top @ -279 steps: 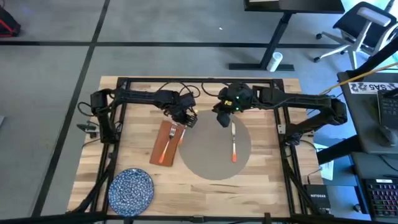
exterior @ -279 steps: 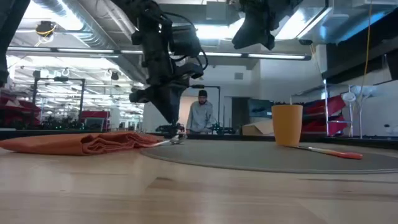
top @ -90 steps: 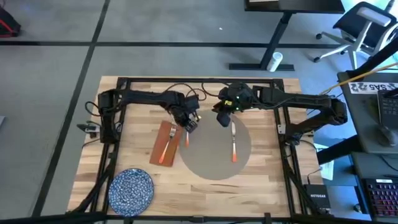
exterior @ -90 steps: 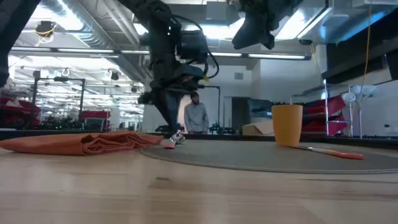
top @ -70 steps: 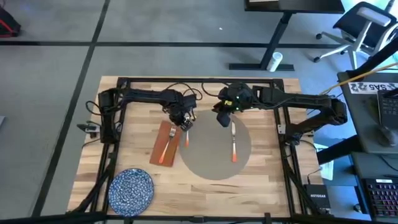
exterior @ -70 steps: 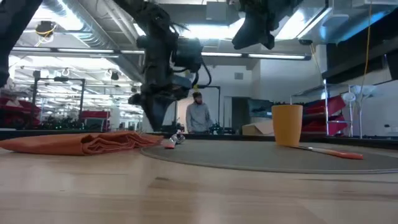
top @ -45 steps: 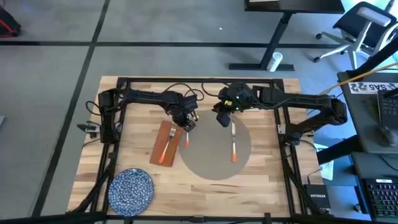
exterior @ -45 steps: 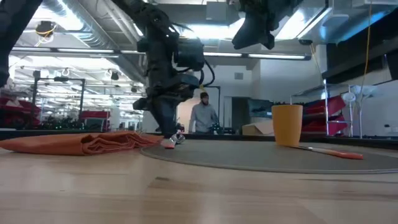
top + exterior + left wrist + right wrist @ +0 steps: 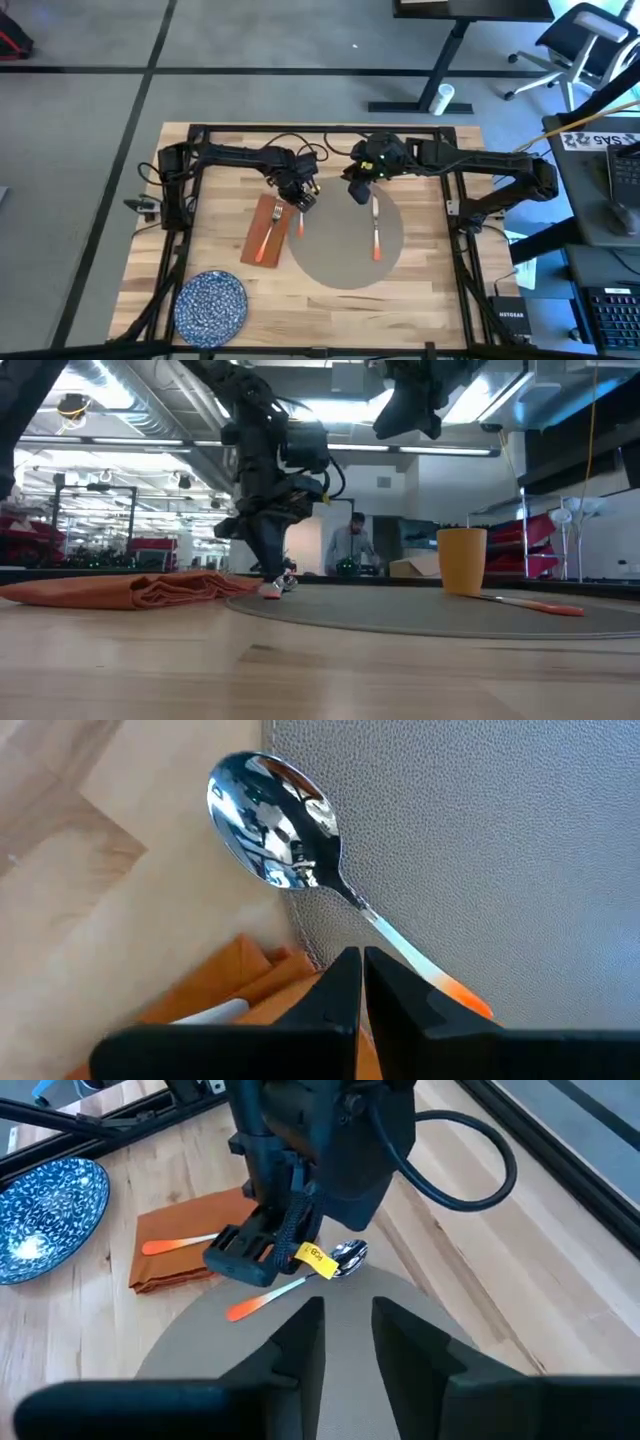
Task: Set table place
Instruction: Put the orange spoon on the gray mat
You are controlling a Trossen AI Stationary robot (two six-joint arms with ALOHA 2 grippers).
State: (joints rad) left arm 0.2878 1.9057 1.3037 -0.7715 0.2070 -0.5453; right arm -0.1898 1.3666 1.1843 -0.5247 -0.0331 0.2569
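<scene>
Left gripper [image 9: 297, 199] fingers pressed together, gripping nothing; spoon [image 9: 290, 850] lies just beyond tips, across placemat [image 9: 345, 262] edge. Fork [image 9: 268, 228] on napkin [image 9: 262, 236], knife [image 9: 376, 232] on placemat. Right gripper [image 9: 357, 190] parted, empty, above placemat far edge. Plate [image 9: 211, 303] well apart, unplaced.

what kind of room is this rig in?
Likely a robotics lab or open workshop: grey concrete floor, an office chair and desks beside the table, and exposed ceiling ducts with a person working behind.
</scene>
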